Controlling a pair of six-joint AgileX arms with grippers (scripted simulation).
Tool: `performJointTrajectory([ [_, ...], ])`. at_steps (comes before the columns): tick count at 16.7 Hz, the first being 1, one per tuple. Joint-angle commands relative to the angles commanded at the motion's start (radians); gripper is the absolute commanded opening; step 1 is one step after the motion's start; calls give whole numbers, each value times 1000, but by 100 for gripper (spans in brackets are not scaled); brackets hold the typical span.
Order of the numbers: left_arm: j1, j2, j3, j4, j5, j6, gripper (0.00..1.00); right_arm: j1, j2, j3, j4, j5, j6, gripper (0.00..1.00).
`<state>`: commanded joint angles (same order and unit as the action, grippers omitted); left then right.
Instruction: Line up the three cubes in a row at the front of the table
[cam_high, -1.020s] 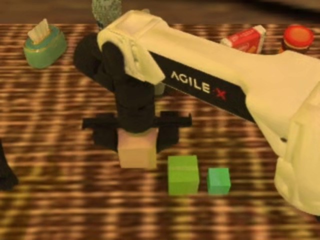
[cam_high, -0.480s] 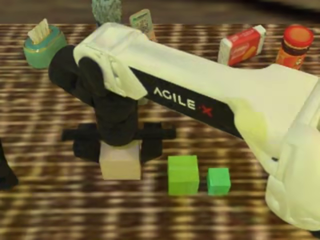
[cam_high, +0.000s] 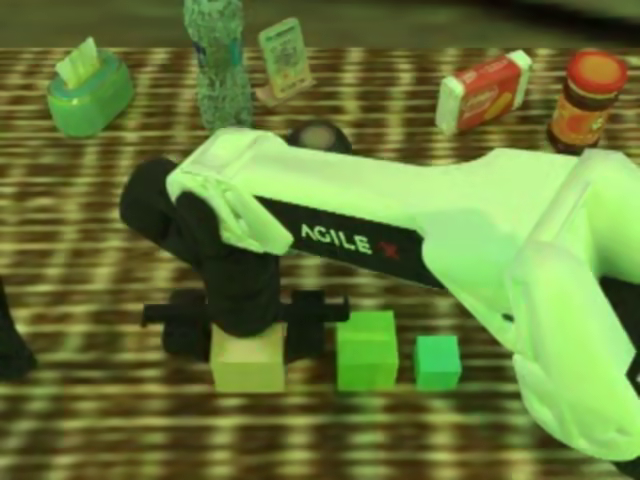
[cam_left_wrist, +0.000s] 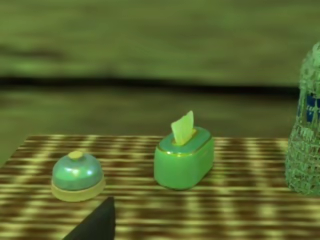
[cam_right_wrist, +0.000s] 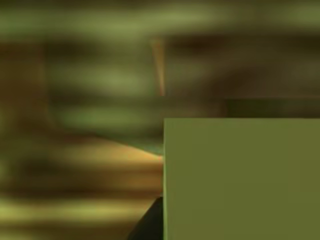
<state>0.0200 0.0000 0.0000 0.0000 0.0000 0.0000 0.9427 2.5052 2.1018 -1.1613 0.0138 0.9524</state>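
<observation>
A: Cubes? Where?
B: All three sit near the front of the table (cam_high: 100, 420), in a row. Pale beige cube (cam_high: 247, 362) at left, lime-green cube (cam_high: 366, 350) in the middle, teal-green cube (cam_high: 437, 362) at right. Lime and teal are just beside each other; there's a gap between beige and lime.

A: Right tool?
B: Right tool (cam_high: 246, 322) is over the beige cube, black fingers flanking it on both sides, clamped on it as far as the top view shows. The arm's wrist covers the cube's back edge. The lower right of the right wrist view is filled by one flat face of the cube (cam_right_wrist: 240, 180). Can't tell whether the cube touches the table.

A: Left?
B: Left arm is parked at the left edge, only a dark bit showing (cam_high: 12, 345). Can't tell its tool's state.

A: Clutter?
B: Back row: tissue box (cam_high: 88, 92), clear bottle (cam_high: 218, 62), small card stand (cam_high: 284, 55), red-and-white box (cam_high: 484, 92), red-lidded jar (cam_high: 587, 98). A dark sphere (cam_high: 318, 136) is half hidden behind the right arm. The left wrist view also shows a desk bell (cam_left_wrist: 78, 176) near the tissue box.

A: Blocking?
B: The white arm crosses the table's middle, hiding much of it. The lime cube sits just beside the tool's right-hand finger.
</observation>
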Motion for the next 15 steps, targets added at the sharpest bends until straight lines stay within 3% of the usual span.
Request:
performJointTrajectory([
  [3,0,0,0,0,0,0,100,0,0,0,0,0,0,0],
  [15,0,0,0,0,0,0,100,0,0,0,0,0,0,90],
])
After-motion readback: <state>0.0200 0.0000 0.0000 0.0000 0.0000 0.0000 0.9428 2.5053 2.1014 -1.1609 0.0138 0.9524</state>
